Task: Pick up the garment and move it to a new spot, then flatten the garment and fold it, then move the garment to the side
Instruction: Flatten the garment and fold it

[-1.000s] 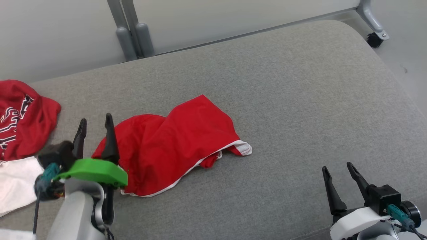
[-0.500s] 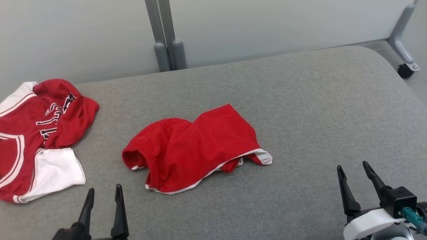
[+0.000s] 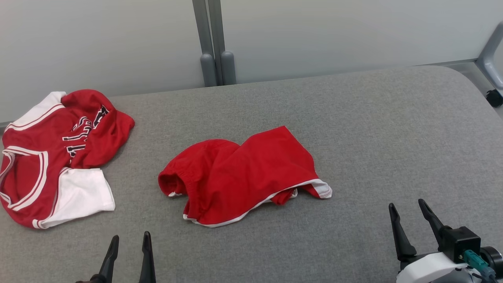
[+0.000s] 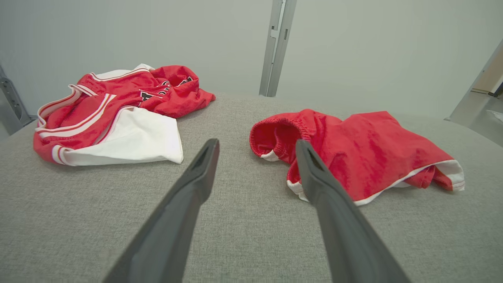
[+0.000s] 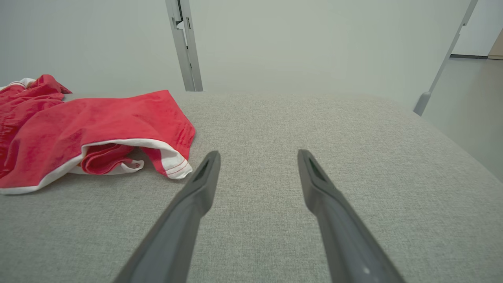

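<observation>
Both jaws are standing wide apart, gripping nothing: left gripper [image 3: 131, 236] and right gripper [image 3: 406, 203] are hovering low over the grey woven cushion [image 3: 393, 137], probably readying a two-handed pick. Red shorts [image 3: 243, 173] are lying crumpled mid-cushion, at one o'clock from the left gripper, thin cloth with white trim and a gathered waistband. A jersey [image 3: 59, 157] is sitting at their nine o'clock.

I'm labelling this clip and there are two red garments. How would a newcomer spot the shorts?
On the wide grey cushion, look near its middle, right of the jersey. The red shorts lie alone: plain red with an elastic waistband and thin white hem trim, without the jersey's black lettering or big white panel.
</observation>
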{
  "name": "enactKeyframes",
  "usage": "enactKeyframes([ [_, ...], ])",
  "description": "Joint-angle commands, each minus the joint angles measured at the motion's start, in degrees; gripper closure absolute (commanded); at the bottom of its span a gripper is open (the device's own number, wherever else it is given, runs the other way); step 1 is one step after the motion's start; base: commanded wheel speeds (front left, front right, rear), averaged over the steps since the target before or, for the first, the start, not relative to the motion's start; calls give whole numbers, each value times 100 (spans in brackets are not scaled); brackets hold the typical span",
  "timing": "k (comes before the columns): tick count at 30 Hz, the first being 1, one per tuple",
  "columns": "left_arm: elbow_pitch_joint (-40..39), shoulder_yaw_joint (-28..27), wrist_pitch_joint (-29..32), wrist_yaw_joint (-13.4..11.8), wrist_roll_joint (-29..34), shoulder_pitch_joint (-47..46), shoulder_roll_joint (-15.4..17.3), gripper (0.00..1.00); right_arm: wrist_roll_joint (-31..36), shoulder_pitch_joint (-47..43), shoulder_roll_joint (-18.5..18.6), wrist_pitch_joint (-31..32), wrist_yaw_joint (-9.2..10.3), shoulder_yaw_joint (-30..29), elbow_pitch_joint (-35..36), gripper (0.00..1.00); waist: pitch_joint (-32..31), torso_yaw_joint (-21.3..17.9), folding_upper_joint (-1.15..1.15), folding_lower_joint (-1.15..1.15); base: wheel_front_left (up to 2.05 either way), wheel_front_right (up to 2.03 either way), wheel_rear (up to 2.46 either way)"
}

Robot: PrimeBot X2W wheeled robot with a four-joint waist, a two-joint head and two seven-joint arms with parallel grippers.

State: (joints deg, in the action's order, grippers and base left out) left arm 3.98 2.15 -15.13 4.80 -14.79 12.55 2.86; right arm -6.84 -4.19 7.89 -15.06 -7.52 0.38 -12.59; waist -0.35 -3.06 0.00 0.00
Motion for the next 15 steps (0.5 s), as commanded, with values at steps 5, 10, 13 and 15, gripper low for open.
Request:
enactKeyframes([
  [5, 300, 133, -1, 69, 22, -11, 6, 0, 15, 164, 55, -17, 7, 124, 117, 0, 78, -54, 0, 0, 0, 0, 0],
  [10, 763, 542, 4, 128, 62, -379, 7, 0, -8, 537, 322, -17, 6, 414, -160, 0, 240, -104, 0, 0, 0, 0, 0],
  [13, 1217, 702, 336, 154, 152, -853, 79, 0, -193, 1116, 644, 114, 6, 1129, -759, 0, 478, -112, 0, 0, 0, 0, 0],
  [15, 1455, 802, 630, 173, 172, -1111, 120, 0, -390, 1480, 856, 355, 7, 1676, -1039, 0, 644, -115, 0, 0, 0, 0, 0],
])
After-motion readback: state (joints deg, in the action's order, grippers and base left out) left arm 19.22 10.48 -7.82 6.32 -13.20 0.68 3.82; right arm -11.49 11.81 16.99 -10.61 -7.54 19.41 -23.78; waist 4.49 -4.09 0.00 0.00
